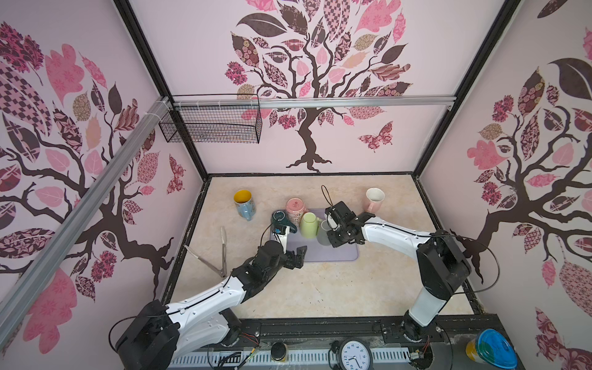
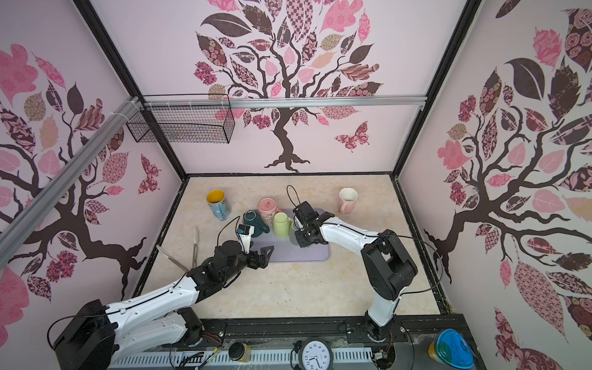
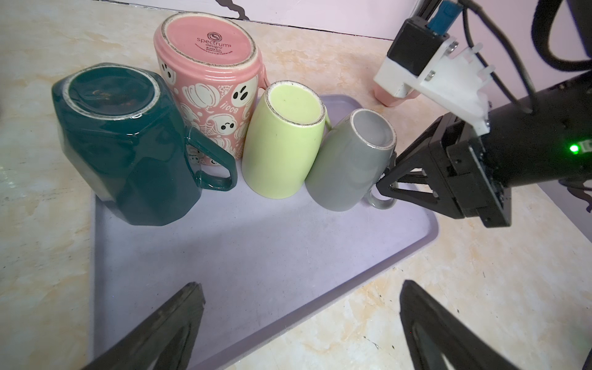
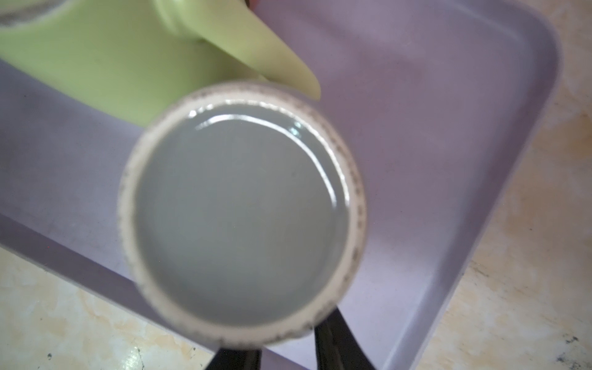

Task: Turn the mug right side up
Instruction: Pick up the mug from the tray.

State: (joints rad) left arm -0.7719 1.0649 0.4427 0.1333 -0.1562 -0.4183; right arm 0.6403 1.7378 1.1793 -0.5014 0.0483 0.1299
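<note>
A grey mug (image 3: 349, 166) stands upside down, base up, on the lavender tray (image 3: 256, 256), touching a light green mug (image 3: 282, 144). My right gripper (image 3: 384, 187) reaches in from the mug's side, and its dark fingertips are part open around the handle. In the right wrist view the grey mug's base (image 4: 240, 217) fills the middle of the frame and hides the handle, with both fingers (image 4: 336, 339) showing below it. In both top views my right gripper covers part of the grey mug (image 1: 323, 236) (image 2: 293, 236). My left gripper (image 3: 301, 294) (image 1: 296, 253) hovers open over the tray's near edge, holding nothing.
On the tray also stand, upside down, a teal mug (image 1: 280, 219) and a pink ghost-print mug (image 1: 295, 206). Off the tray, a blue mug with a yellow inside (image 1: 243, 203) and a pink mug (image 1: 373, 198) stand upright. Metal tongs (image 1: 221, 253) lie at the left.
</note>
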